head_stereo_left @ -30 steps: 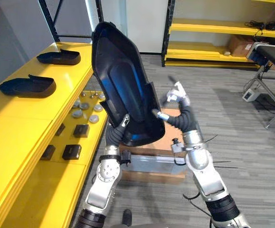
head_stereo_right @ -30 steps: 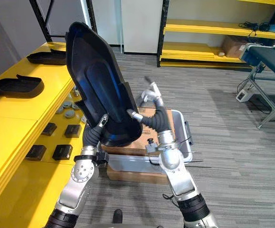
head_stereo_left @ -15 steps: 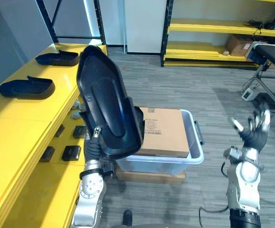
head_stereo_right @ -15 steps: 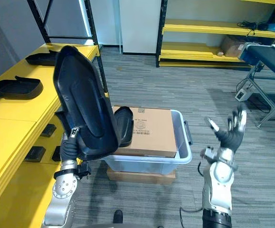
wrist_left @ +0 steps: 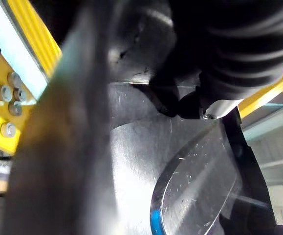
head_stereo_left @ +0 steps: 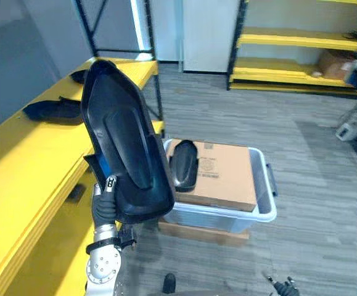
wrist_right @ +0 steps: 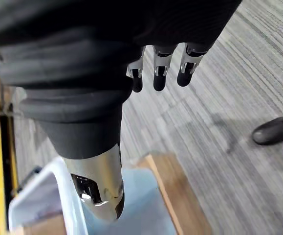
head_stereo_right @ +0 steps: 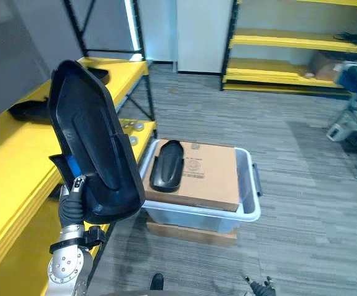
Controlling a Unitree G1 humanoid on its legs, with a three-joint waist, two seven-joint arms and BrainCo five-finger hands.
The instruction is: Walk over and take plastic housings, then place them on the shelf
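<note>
1. The left hand has its fingers clenched on the lower rim of the large black housing. The housing stands tall and tilted above the wrist, beside the yellow shelf.
2. The right hand hangs low with fingers released, holding nothing.
3. A smaller housing lies on the cardboard box in the pale tub.
4. Risk: held at one end by one hand, the large black housing may pivot or slip. Its top could also catch the shelf's black post when swung across.
5. Half a second earlier the right hand was raised and spread; it is now lowered. The camera has turned, and the left-hand hold is unchanged.
</note>
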